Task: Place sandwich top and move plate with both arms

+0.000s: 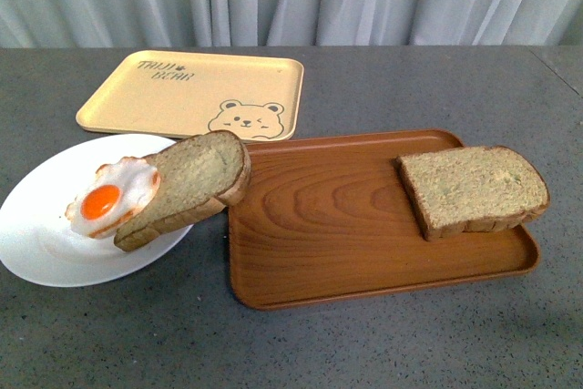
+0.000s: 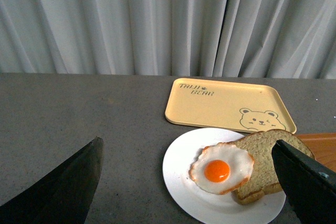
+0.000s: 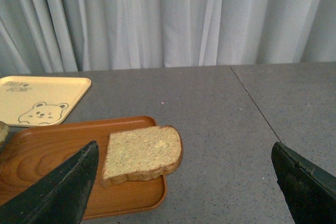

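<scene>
The right gripper [image 3: 184,147] holds its jaws wide apart and empty, and between them, closer to one finger [image 3: 58,190] than the other, the sandwich top [image 3: 142,154] lies flat on a corner of the brown wood-grain tray [image 3: 47,153], with the pale yellow bear-print tray [image 3: 39,95] farther ahead on the grey table [image 3: 236,114].

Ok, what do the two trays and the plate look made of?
Brown tray: wood-grain pattern under an even satin sheen, so probably printed plastic or laminate rather than solid wood. Yellow tray: matte, with a printed bear, likely plastic or melamine. Plate: plain smooth white, ceramic or melamine; can't tell which.
</scene>
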Robot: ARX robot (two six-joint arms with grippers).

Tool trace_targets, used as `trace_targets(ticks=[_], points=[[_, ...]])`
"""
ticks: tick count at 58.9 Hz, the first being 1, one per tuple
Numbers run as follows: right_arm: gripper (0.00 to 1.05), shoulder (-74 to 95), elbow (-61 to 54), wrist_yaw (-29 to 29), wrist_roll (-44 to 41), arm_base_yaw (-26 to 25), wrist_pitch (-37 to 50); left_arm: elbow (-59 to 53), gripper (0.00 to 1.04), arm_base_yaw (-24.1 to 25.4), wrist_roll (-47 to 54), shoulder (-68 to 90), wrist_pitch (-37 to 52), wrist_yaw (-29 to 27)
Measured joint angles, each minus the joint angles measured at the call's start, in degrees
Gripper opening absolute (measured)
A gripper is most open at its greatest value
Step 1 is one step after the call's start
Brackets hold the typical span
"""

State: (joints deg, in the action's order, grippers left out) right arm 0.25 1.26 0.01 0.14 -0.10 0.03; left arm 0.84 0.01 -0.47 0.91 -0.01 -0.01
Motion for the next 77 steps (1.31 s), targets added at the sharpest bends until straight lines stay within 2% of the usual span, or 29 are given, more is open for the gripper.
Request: trace_targets(ticks=[48, 50, 52, 53, 58, 61, 69, 77], points=[[0.96, 0.0, 0.0, 0.0, 0.0, 0.0, 0.0, 0.0, 0.96, 0.0, 0.0, 0.0, 0.0, 0.0], [0.96, 1.42, 0.85, 0.63, 1.2, -0.13, -2.67, 0.0, 0.96, 0.0, 0.0, 0.0, 0.0, 0.0], [0.96, 9.09, 4.7, -1.57, 4.31, -2.97, -10.38, 0.0, 0.96, 0.0, 0.0, 0.0, 0.0, -0.02], [0.96, 12.61, 5.55, -2.93, 4.96, -4.76, -10.45, 0.0, 0.96, -0.02, 0.02, 0.0, 0.0, -0.02], [0.96, 31.61, 7.87, -8.81, 5.53, -15.19, 0.17, 0.0, 0.96, 0.0, 0.02, 0.0, 0.0, 0.0], [0.96, 40.65, 9.31, -9.86, 4.94, -18.36, 6.78, 0.0, 0.96, -0.02, 0.0, 0.0, 0.0, 0.0], [0.96, 63.63, 15.34, -13.66, 5.22, -20.57, 19.91, 0.0, 0.96, -0.02, 0.0, -0.02, 0.0, -0.02], [0.96, 89.02, 26.16, -16.35, 9.16, -17.73, 25.92, 0.0, 0.96, 0.0, 0.02, -0.02, 0.0, 0.0]])
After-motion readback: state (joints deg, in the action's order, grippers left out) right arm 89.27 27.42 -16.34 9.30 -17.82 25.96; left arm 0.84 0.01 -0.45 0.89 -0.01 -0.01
